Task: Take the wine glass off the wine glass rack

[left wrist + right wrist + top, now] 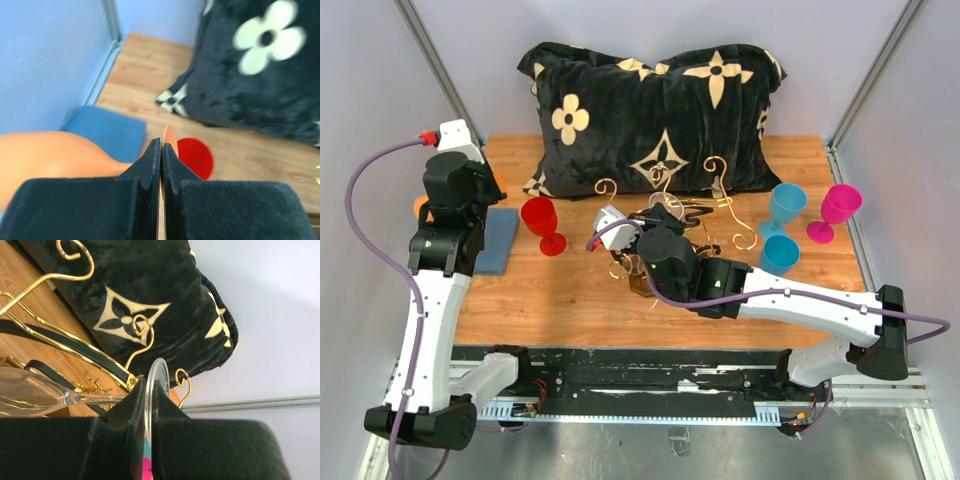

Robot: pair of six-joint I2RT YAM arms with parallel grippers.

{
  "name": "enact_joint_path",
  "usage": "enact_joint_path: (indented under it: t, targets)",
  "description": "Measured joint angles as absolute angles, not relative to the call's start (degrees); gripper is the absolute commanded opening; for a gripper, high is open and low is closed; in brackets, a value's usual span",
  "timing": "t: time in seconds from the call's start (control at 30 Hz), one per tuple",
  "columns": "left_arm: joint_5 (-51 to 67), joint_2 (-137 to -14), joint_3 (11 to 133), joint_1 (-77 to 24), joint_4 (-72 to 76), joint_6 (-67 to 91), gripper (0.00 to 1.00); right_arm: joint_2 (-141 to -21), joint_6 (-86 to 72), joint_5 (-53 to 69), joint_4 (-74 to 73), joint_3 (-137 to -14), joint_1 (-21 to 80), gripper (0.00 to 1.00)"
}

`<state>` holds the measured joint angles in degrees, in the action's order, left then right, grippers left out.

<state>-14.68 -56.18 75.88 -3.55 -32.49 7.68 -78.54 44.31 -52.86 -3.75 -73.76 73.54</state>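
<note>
Base rail (660, 385), wood tbl (550, 300), gold rack (724, 198), pale walls (370, 120)

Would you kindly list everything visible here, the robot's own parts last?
pillow: 1, black with cream flowers, table's back
wine glass rack: 1, gold and black, table centre
clear wine glass: 1, transparent, beside rack
red wine glass: 1, red, left of rack
orange wine glass: 1, orange, far left
blue wine glasses: 2, light blue, right of rack
pink wine glass: 1, magenta, far right
cloth: 1, blue, left edge
table: 1, light wood, underneath
left pincer: 1, black, shut on orange wine glass's foot
right pincer: 1, black, shut on clear wine glass's foot
</note>
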Motion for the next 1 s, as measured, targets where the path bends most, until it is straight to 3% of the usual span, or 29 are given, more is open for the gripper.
enact_joint_path:
  t: [0.3, 0.47, 0.63, 1.0]
  targets:
    - [-30.68, -71.31, 76.49, -3.55, -34.7, 2.63, 0.01, -78.78, 41.65, -49.54, -4.95, -75.26, 73.32, 0.01]
    - [-34.65, -80.34, 78.87, -3.53, -27.03, -4.21, 0.01, -78.78, 39.51, -47.86, -6.59, -75.37, 72.51, 0.01]
    - [-34.65, -86.5, 78.87, -3.31, -9.87, -16.29, 0.01, -78.98, 37.36, -45.74, -8.78, -77.41, 70.81, 0.01]
    - [-22.13, -104.73, 80.23, 0.34, 15.7, -36.36, 0.0, -77.82, 30.13, -38.57, -13.21, -78.13, 63.94, 0.01]
